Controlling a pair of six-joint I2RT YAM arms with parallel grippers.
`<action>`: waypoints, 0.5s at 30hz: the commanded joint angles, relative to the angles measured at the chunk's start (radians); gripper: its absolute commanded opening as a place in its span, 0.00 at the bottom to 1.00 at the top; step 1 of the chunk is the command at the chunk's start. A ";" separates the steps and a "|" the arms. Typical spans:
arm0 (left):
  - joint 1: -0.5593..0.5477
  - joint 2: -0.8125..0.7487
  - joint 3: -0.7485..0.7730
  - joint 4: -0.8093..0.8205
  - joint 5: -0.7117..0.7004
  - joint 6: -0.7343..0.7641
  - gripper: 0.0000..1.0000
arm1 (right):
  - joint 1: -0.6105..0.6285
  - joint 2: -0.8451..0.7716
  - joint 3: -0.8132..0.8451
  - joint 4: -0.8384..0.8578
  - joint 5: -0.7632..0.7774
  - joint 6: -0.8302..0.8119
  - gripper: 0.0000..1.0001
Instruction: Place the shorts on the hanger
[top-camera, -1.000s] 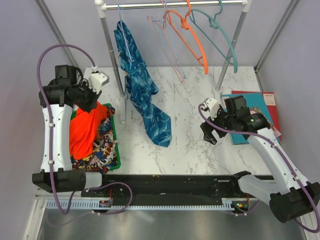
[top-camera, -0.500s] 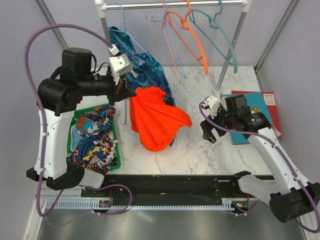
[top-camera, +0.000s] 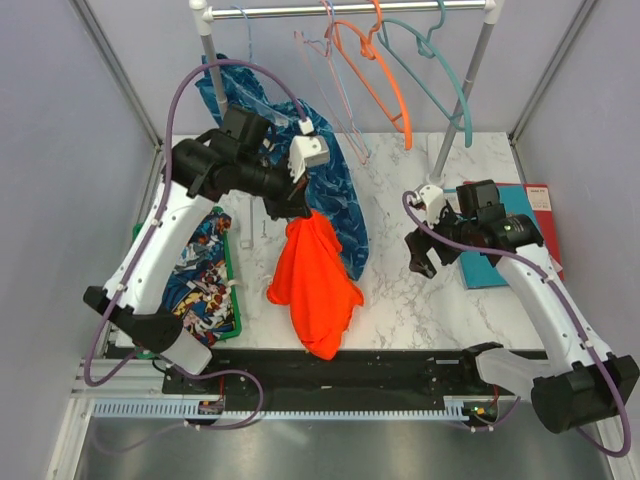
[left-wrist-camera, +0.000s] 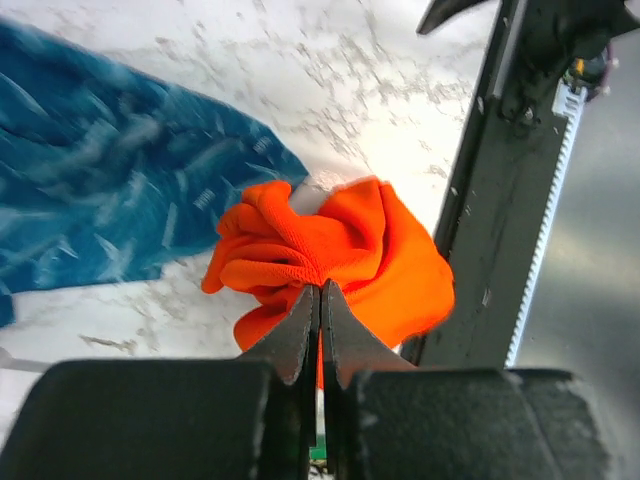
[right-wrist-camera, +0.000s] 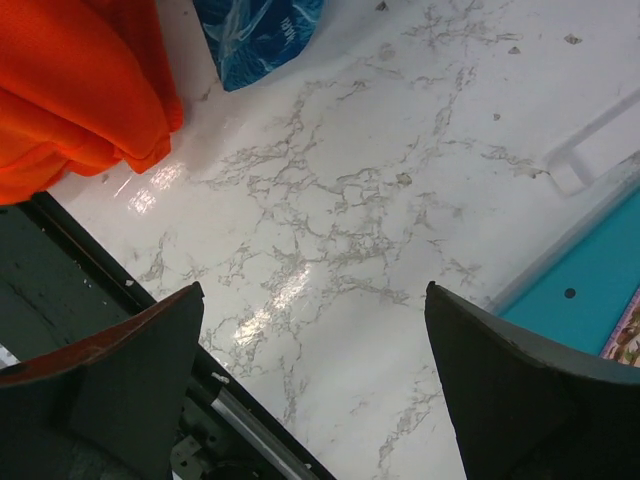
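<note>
1. Over the middle of the marble table (top-camera: 400, 300), the shorts (top-camera: 312, 285) hang as a bunched orange-red drape. Their lower folds reach toward the table's near edge. Whether the lowest fold touches the surface cannot be told.
2. The left gripper (top-camera: 297, 207) holds them from above. In the left wrist view its two fingers are pressed almost together, with a gathered wad of the orange fabric pinched between the tips.
3. The hanger (top-camera: 445, 85) hooks over the rail (top-camera: 350, 10) at the back of the table. It is the rightmost of the hangers there, well apart from the shorts, and nothing touches it.
4. The right gripper (top-camera: 420, 250) hovers over the right part of the table. Its jaws are spread wide and grasp nothing, and its wrist view shows bare marble between the fingers.
5. An orange hanger (top-camera: 385, 80) and a pale pink hanger (top-camera: 335, 90) hang just left of the teal one. A blue patterned garment (top-camera: 340, 195) drapes from the rail's left end, directly behind the shorts.
6. A comic-print cloth (top-camera: 200, 265) lies in a green tray (top-camera: 232, 290) at the table's left. A teal book (top-camera: 500, 265) lies at the right edge, under the right arm.
</note>
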 joint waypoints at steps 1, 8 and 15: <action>-0.044 0.103 0.299 0.100 -0.016 -0.034 0.02 | -0.063 0.055 0.081 -0.018 -0.088 -0.016 0.98; -0.395 0.045 0.038 -0.008 -0.114 0.188 0.02 | -0.108 0.077 0.115 -0.059 -0.091 -0.063 0.98; -0.446 -0.133 -0.571 0.082 -0.126 0.240 0.42 | -0.114 0.084 0.094 -0.133 -0.097 -0.154 0.96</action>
